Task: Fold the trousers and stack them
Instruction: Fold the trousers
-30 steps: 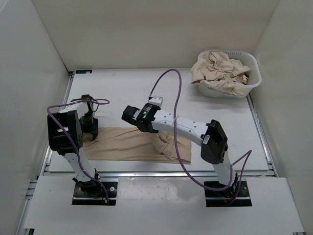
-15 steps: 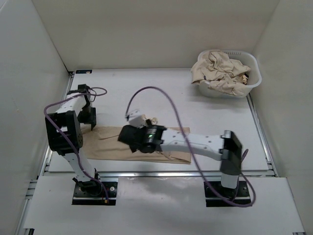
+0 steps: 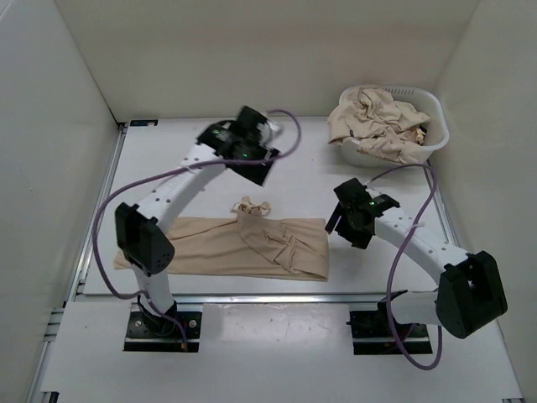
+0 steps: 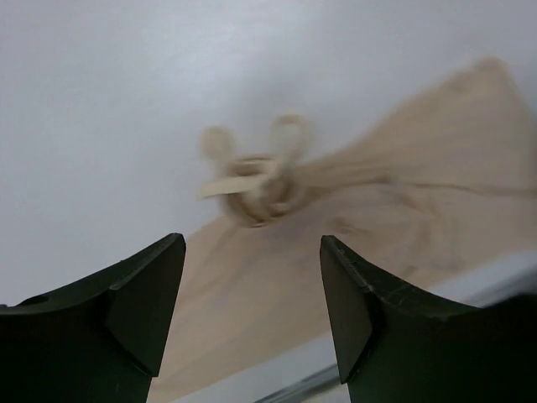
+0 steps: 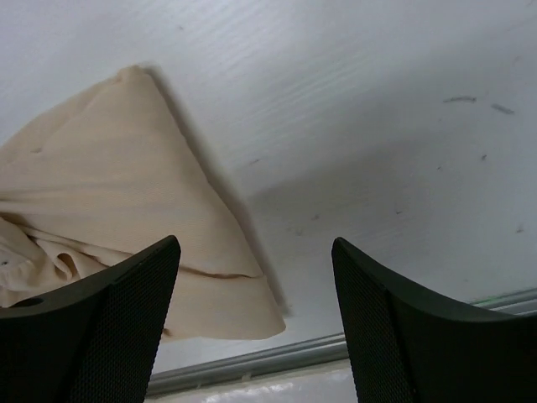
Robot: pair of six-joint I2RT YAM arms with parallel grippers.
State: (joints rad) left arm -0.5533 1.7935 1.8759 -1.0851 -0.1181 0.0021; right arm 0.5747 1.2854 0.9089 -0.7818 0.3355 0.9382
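One pair of beige trousers (image 3: 210, 248) lies flat along the near part of the table, with wrinkles right of its middle and a knotted drawstring (image 3: 249, 205) at its far edge. My left gripper (image 3: 257, 170) is open and empty, raised behind the trousers. Its wrist view shows the drawstring knot (image 4: 260, 180) and the cloth (image 4: 403, 185) below its open gripper (image 4: 252, 245). My right gripper (image 3: 340, 220) is open and empty just off the trousers' right end. Its wrist view shows the cloth's right corner (image 5: 109, 176) under its left fingertip (image 5: 159, 260).
A white plastic laundry basket (image 3: 436, 138) stands at the far right, heaped with more beige trousers (image 3: 373, 122). White walls enclose the table on three sides. A metal rail (image 3: 268, 295) runs along the table's near edge.
My right arm has drawn back from over the trousers to their right end. My left arm has swung from the left end to the far middle. The bunched cloth now lies flatter.
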